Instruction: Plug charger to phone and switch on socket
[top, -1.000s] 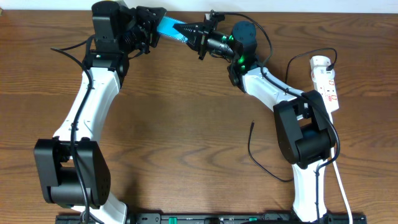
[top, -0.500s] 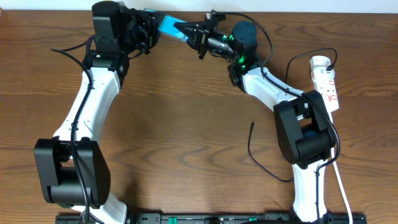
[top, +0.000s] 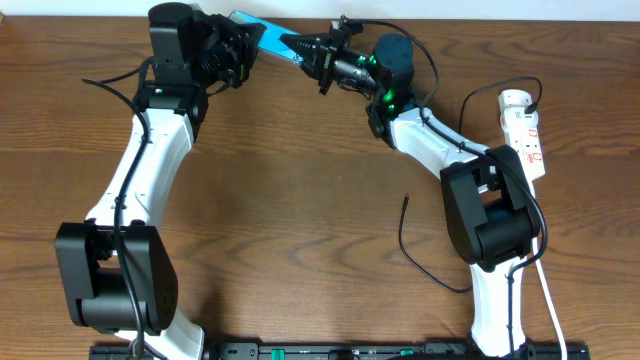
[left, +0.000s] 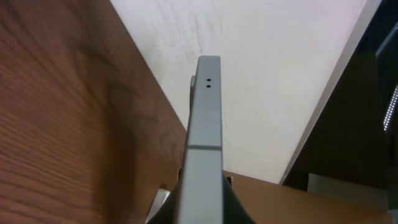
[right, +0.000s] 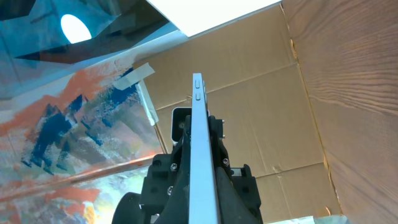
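Phone (top: 262, 33) is sitting tilted between the two claws at the far edge of the surface (top: 300, 200), its teal screen partly showing from overhead. Left claw (top: 242, 45) is gripping one end, jaws closed on it. Right claw (top: 297, 47) is gripping the opposite end, likewise closed. Charger (top: 404, 245) is lying loose beside the right arm's base, its tip free. Socket (top: 527, 128) is lying at the right edge, well apart.

Phone (top: 265, 36): teal screen, grey edge; cable (top: 401, 240): black; power strip (top: 524, 130): white, red marks; table (top: 300, 200): brown wood grain.
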